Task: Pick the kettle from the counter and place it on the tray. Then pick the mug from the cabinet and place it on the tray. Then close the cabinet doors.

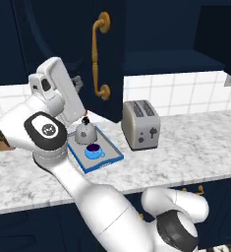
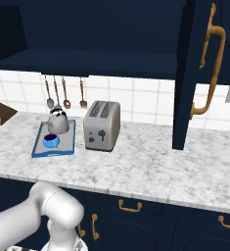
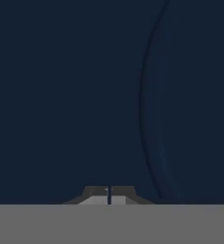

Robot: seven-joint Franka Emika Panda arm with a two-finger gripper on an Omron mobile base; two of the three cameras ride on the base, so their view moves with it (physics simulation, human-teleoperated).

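pincer (image 3: 108, 195) shut, holding nothing
fingertips pressed together, facing a dark navy cabinet door (image 3: 85, 95) close up; kettle (image 1: 85, 133) and mug (image 1: 92, 151) sit on the tray (image 1: 109, 160).

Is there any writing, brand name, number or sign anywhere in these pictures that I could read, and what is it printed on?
No readable words or numbers anywhere.
The dark round cap on the arm's joint carries a small pale mark: too small to read.
The toaster has dark knobs and a lever on its front, no label.
The kettle, the mug and the tray are plain.
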